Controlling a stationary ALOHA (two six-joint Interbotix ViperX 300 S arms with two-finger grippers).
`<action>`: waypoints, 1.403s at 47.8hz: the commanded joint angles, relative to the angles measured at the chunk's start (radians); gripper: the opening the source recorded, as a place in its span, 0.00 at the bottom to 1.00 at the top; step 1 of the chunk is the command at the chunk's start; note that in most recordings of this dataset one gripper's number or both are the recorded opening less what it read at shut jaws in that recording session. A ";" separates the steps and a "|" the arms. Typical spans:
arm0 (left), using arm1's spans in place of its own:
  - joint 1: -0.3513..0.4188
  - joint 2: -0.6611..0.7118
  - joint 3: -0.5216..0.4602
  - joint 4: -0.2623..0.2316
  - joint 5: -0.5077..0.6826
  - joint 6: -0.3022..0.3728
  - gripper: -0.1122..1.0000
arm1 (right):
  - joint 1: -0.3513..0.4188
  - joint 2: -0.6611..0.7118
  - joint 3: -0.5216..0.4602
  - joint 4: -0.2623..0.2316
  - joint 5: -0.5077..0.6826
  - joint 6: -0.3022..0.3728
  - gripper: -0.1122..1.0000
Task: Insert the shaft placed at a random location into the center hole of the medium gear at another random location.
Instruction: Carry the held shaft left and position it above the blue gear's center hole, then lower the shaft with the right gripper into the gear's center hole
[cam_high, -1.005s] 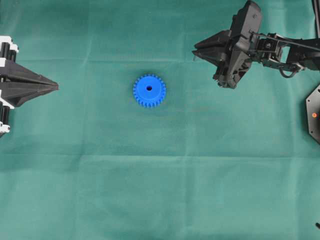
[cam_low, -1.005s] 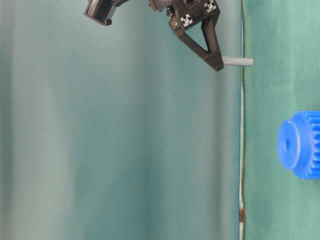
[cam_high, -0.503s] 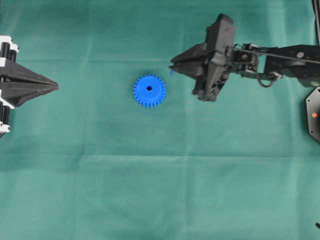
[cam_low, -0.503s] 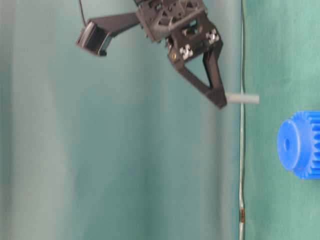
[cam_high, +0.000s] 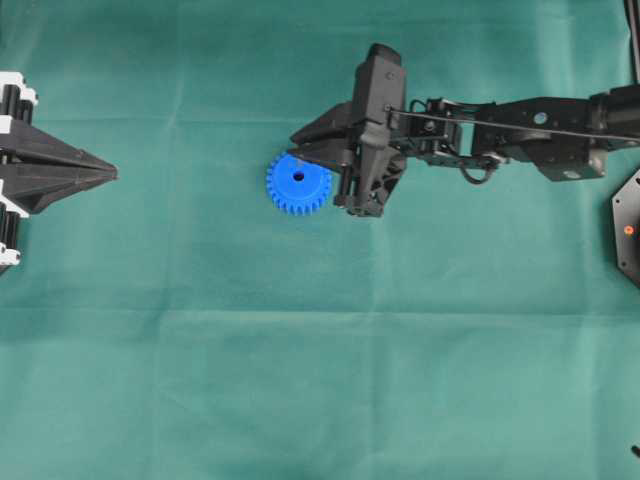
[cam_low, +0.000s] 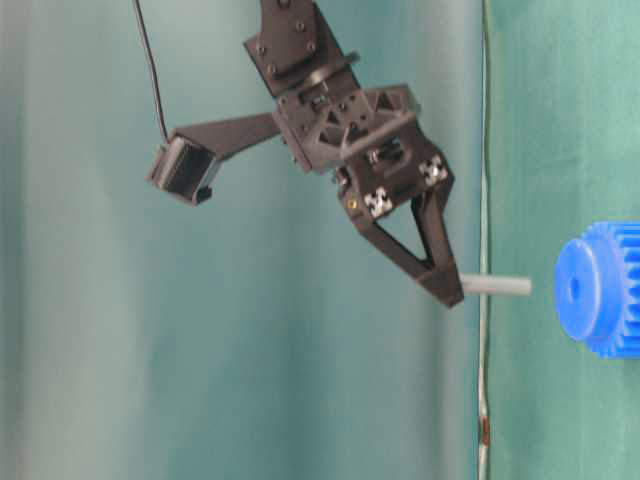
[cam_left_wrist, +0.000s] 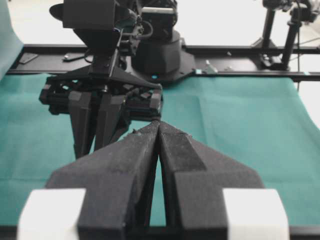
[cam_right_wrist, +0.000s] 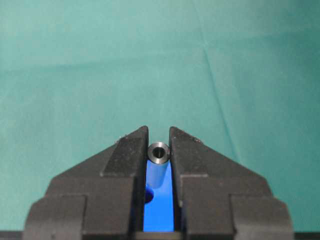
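Steel shaft (cam_low: 495, 285) sits pinched at the right gripper (cam_right_wrist: 159, 145) tips, hanging above the blue medium gear (cam_high: 298, 182) on green cloth; left gripper (cam_left_wrist: 159, 131) rests shut. Slightly off its center hole (cam_high: 298, 176), the pin could catch the hub and slip

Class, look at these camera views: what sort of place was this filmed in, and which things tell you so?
Most likely a robotics lab bench. A plain green cloth covers the table, two black robot arms face each other, the right gripper holds a small metal shaft near a blue gear, and a metal frame edges the table.
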 joint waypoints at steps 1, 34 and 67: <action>-0.002 0.008 -0.020 0.003 0.002 -0.002 0.10 | 0.005 -0.006 -0.037 0.005 0.006 0.002 0.22; -0.002 0.005 -0.021 0.002 0.005 -0.002 0.10 | 0.018 0.025 -0.040 0.020 0.003 0.002 0.22; -0.002 0.006 -0.021 0.002 0.005 -0.002 0.10 | 0.020 0.057 -0.040 0.037 0.002 -0.002 0.22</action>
